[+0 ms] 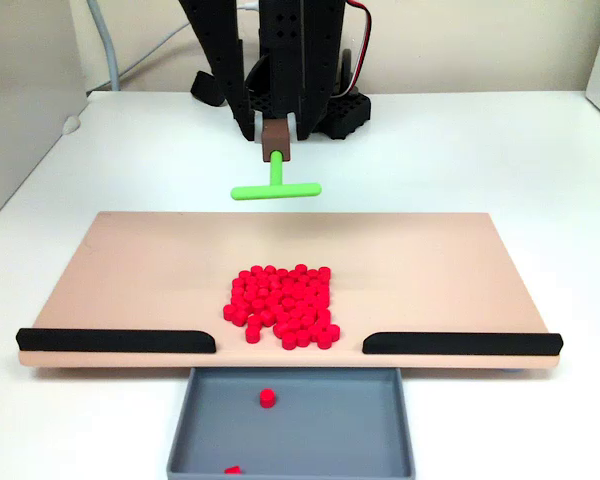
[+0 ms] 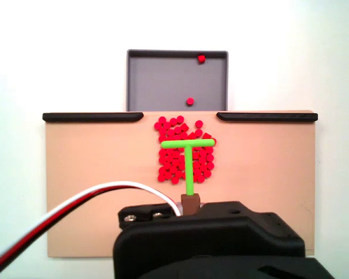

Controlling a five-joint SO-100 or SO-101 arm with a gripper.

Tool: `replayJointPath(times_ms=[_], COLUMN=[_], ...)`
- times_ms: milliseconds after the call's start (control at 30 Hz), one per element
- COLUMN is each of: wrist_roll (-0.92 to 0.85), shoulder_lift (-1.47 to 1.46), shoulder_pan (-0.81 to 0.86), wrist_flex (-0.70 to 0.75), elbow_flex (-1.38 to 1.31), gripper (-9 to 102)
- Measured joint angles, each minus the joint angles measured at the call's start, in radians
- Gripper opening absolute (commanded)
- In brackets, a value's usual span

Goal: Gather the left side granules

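A pile of tiny red granules (image 1: 282, 305) lies packed together mid-board, close to the gap between two black rails; the same pile of granules (image 2: 171, 160) appears from the arm's side. My gripper (image 1: 276, 135) hangs at the far side of the board, shut on the brown handle block (image 2: 189, 202) of the green T-shaped pusher (image 1: 276, 190). The pusher is lifted, its crossbar pointing toward the pile. In the view from behind the arm the pusher (image 2: 188, 168) overlaps the pile, while the front view shows it well apart from the granules.
The tan board (image 1: 140, 270) has black rails at its near edge, left (image 1: 115, 340) and right (image 1: 460, 343). Below the gap sits a grey tray (image 1: 320, 430) holding two stray granules (image 1: 267, 398). A red-white-black cable (image 2: 75, 203) trails from the arm.
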Motion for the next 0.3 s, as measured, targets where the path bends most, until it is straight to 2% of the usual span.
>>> replayJointPath(times_ms=[300], wrist_roll=[-0.009], shoulder_lift=[0.0], shoulder_pan=[-0.006], wrist_flex=[0.0], elbow_flex=[0.0], gripper=[0])
